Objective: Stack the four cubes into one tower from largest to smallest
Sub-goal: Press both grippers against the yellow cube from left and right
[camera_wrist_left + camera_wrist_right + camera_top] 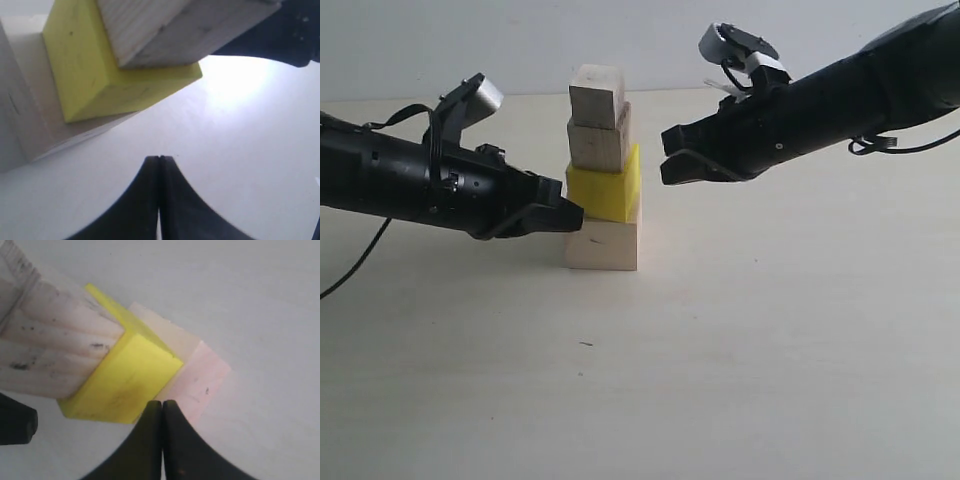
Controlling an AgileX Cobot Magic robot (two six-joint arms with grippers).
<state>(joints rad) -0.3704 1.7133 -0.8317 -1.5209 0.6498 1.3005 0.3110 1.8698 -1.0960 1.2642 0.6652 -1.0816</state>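
Observation:
The four cubes stand as one tower in the exterior view: large wooden cube (603, 246) at the bottom, yellow cube (605, 188), medium wooden cube (599, 143), small wooden cube (596, 96) on top, each slightly off-centre. My left gripper (575, 215) is shut and empty, its tip low at the tower's left side, by the seam under the yellow cube. Its wrist view shows the shut tip (160, 158) just short of the yellow cube (85, 75). My right gripper (668, 155) is shut and empty, a little right of the tower. Its tip (162, 402) hangs beside the yellow cube (125, 385) and medium cube (200, 375).
A pale tabletop (720, 380) stretches in front of and around the tower. The black left arm (400, 180) and right arm (840, 100) flank the tower closely on both sides.

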